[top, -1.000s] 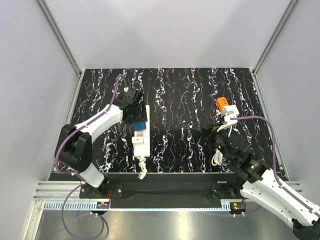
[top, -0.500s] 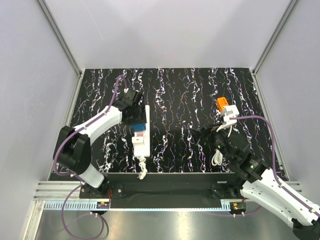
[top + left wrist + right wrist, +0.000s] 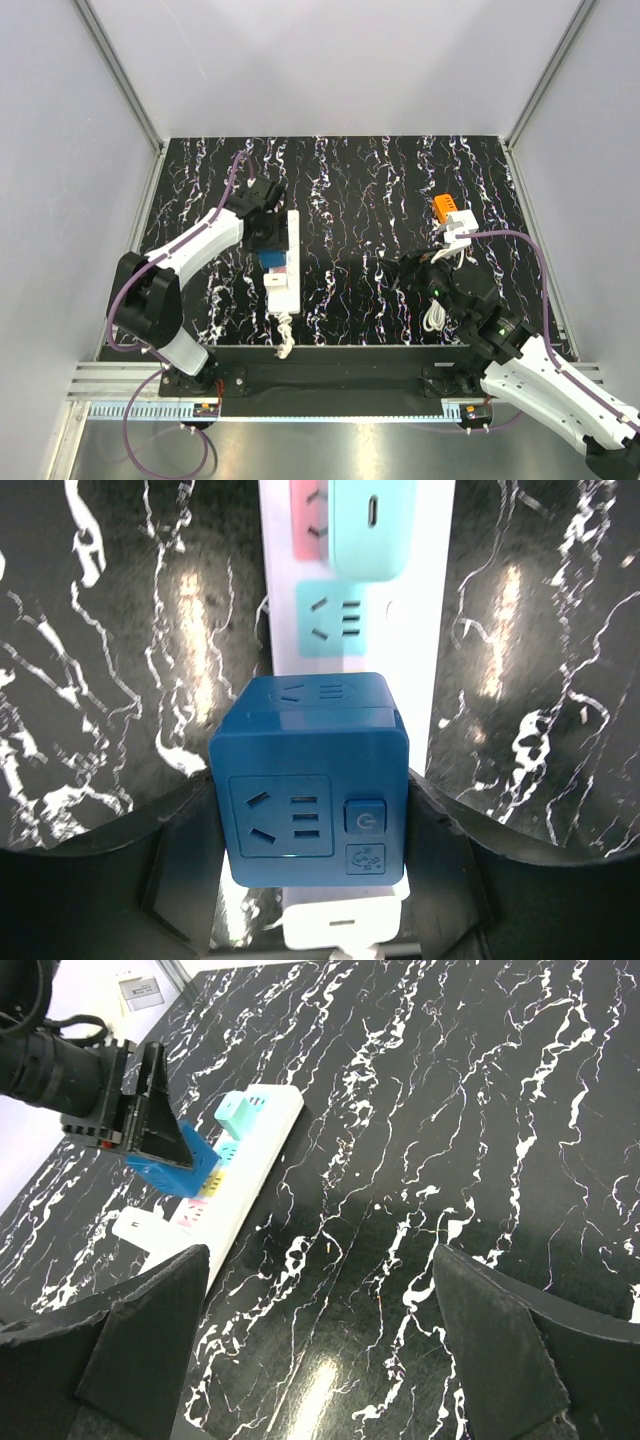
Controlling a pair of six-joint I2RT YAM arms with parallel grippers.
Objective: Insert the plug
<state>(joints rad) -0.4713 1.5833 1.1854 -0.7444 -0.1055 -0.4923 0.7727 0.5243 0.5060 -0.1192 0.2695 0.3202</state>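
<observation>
My left gripper (image 3: 268,232) is shut on a blue cube plug adapter (image 3: 272,258) and holds it over the white power strip (image 3: 284,285) at the left of the table. In the left wrist view the blue cube (image 3: 310,780) sits between my fingers (image 3: 185,865), just above the strip (image 3: 435,600) and next to its teal socket (image 3: 335,630). I cannot tell whether its pins are in a socket. My right gripper (image 3: 405,270) is open and empty at mid-table; in its own view (image 3: 320,1290) the strip (image 3: 262,1150) and blue cube (image 3: 175,1168) lie far left.
A teal plug (image 3: 375,525) sits in the strip's pink socket and a white charger (image 3: 340,925) at its other end. Orange and white plugs (image 3: 452,218) lie at the right, with a coiled white cable (image 3: 435,318). The strip's cord (image 3: 285,338) trails to the near edge.
My left gripper has shifted slightly along the strip toward the near edge with the blue cube in it. The right gripper has barely moved.
</observation>
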